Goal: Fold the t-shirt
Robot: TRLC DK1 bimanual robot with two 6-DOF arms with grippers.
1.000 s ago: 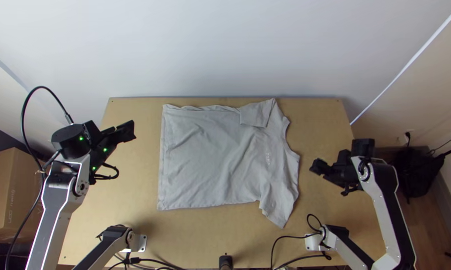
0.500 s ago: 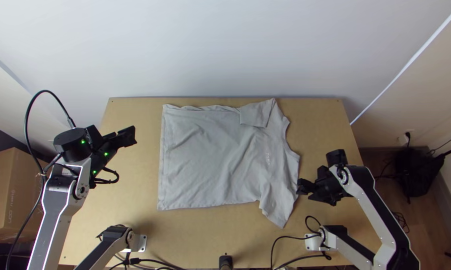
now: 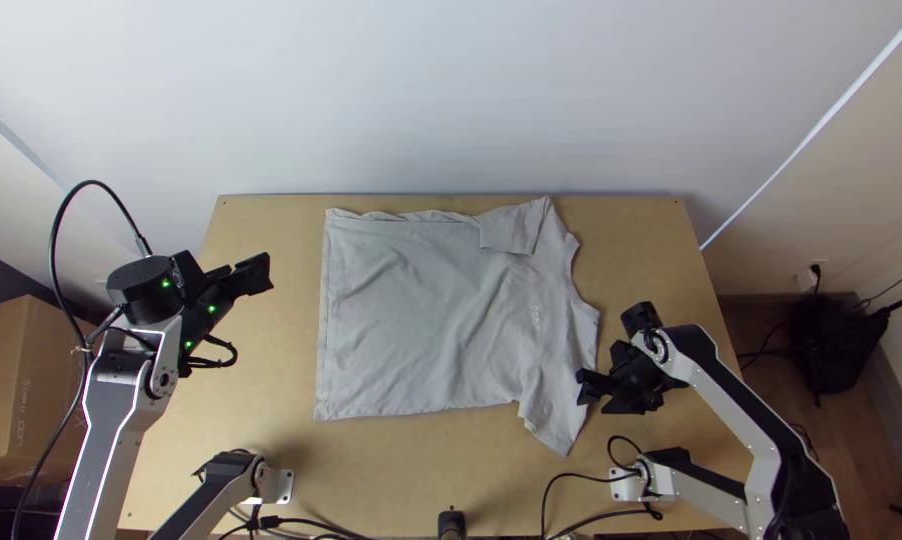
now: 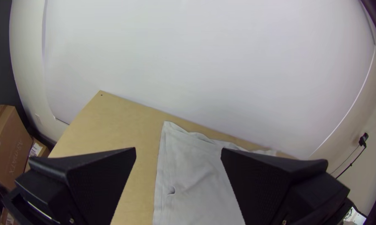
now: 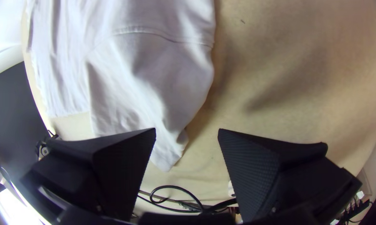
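A light grey t-shirt (image 3: pixel 431 310) lies spread on the table, its hem at the left, its neck at the right. The sleeve on the wall side (image 3: pixel 512 228) is folded in over the body; the near sleeve (image 3: pixel 556 415) points out toward the arms' bases. My left gripper (image 3: pixel 255 274) hangs left of the hem, clear of the cloth; in the left wrist view the left gripper (image 4: pixel 178 152) is open. My right gripper (image 3: pixel 583 386) is beside the near sleeve. From the right wrist, the open right gripper (image 5: pixel 187 131) has the sleeve's tip (image 5: pixel 165 154) between its fingers, not gripped.
Bare wood of the table (image 3: pixel 651 240) lies right of the shirt, with a strip between the hem and my left gripper. Black cables (image 3: pixel 571 478) run along the near edge beside the right base. A white wall stands behind the table.
The right gripper has come left and toward the near edge, from the table's right side to the near sleeve. The left arm has dipped slightly and then stayed still. The shirt lies unchanged.
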